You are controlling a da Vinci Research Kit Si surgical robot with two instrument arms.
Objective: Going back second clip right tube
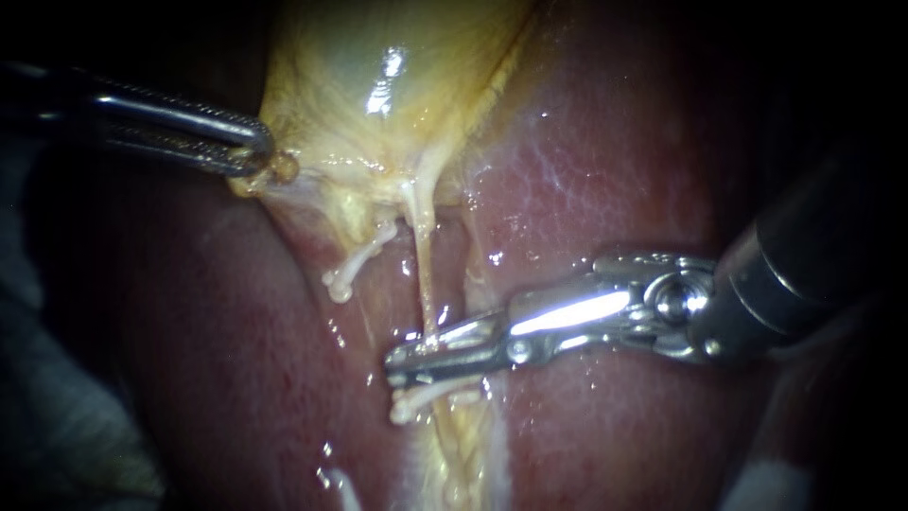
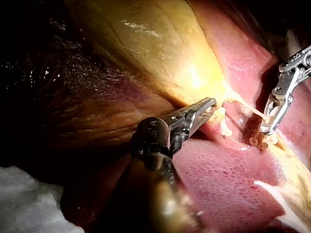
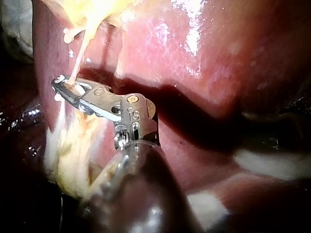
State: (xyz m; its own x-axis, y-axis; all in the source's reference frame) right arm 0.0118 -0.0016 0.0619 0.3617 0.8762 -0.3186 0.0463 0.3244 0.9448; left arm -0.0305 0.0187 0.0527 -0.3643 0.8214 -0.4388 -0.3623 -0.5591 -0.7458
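Left tool at 10 o'clock of the endoscope view, shaft entering from 9 o'clock. Grips the lower edge of the gallbladder, both jaws pressed together on the yellow tissue.

Right tool near the centre, a little toward 6 o'clock, shaft entering from 3 o'clock. Stands closed, with the jaw tips together. Straddles the right tube, a thin pale strand running from the gallbladder at 12 o'clock down between the closed jaws.

Just at 6 o'clock of the jaws, very close under them, a white clip lying across the same tube. At 11 o'clock of the right tool, another white clip, just beside the upper part of the tube.

All around, the red liver, wet and shiny.

In the right wrist view, the same closed tips, with the tube passing between the jaws.
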